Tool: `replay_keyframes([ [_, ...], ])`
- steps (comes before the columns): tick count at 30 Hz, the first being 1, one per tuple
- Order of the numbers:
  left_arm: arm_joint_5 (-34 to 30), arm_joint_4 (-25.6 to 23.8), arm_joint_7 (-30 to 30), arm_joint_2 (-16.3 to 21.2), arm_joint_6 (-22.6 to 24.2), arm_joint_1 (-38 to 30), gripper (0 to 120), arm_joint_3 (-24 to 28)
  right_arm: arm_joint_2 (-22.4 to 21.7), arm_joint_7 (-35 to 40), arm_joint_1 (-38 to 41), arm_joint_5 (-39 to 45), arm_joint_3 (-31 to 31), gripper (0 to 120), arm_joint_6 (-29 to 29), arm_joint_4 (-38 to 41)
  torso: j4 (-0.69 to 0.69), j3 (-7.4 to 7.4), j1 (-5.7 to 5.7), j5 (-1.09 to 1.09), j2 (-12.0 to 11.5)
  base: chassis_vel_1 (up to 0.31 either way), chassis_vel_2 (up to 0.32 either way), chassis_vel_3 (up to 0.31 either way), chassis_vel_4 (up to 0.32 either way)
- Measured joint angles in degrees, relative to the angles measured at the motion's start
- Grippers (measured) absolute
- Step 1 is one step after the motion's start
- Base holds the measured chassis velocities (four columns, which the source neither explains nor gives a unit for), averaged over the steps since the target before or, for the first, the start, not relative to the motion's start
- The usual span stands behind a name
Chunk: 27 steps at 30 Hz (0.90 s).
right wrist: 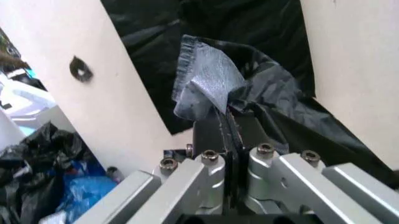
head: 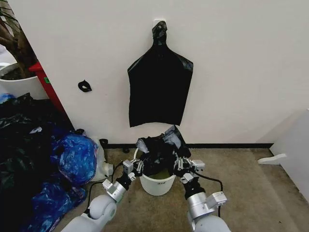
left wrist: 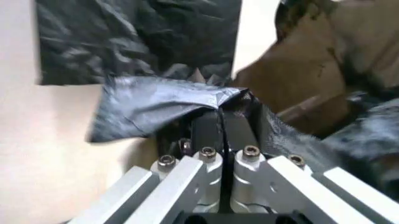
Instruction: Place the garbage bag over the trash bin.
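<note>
Both of my grippers are pinching the garbage bag [head: 159,151] at the mouth of the trash bin [head: 157,184], which is standing on the tan floor [head: 241,193] against the white wall [head: 241,63]. My left gripper [head: 136,167] is sitting at the bin's left rim, its jaws pressed together on a fold of the crinkly black film [left wrist: 162,105]. My right gripper [head: 182,165] is sitting at the right rim, jaws likewise closed tight on a bunched edge of the same bag [right wrist: 209,86]. The bag is bulging up above the bin between my two grippers, partly inside the opening. A small label is showing on the bin's front, too small for me to read. A flat black bag bundle [head: 159,84] is hanging on the wall above, and blue plastic bags [head: 75,157] are lying to my left.
</note>
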Motion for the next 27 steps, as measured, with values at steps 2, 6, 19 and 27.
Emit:
replay_keyframes([
  [2, 2.06, -2.63, -2.91, 1.61, -0.44, 1.52, 0, -0.94, -0.41, 1.5, -0.87, -0.34, -0.37, 0, -1.35, 0.94, 0.01, 0.0, 0.0, 0.01, 0.0, 0.0, 0.0, 0.0, 0.0],
  [6, 6.02, -7.29, -8.05, 4.16, -0.14, 3.9, 0, -2.12, -1.23, 4.9, -2.43, -0.09, -1.12, 0, -4.48, 3.32, 0.01, 0.0, 0.0, 0.01, 0.0, 0.0, 0.0, 0.0, 0.0],
  [19, 18.13, -24.91, -26.82, 17.91, 22.88, 12.39, 0, -0.96, -2.93, 20.97, -5.65, 9.22, -4.08, 0, -20.22, 11.57, 0.01, -0.01, 0.0, 0.01, 0.01, 0.0, 0.0, 0.0, 0.0],
  [27, -1.63, -34.22, -29.2, 24.76, 44.11, 8.49, 0, -0.57, -4.43, 24.58, -4.35, 12.84, -3.22, 0, -24.21, 12.81, 0.0, 0.0, 0.0, 0.0, 0.01, 0.0, 0.0, 0.0, 0.0],
])
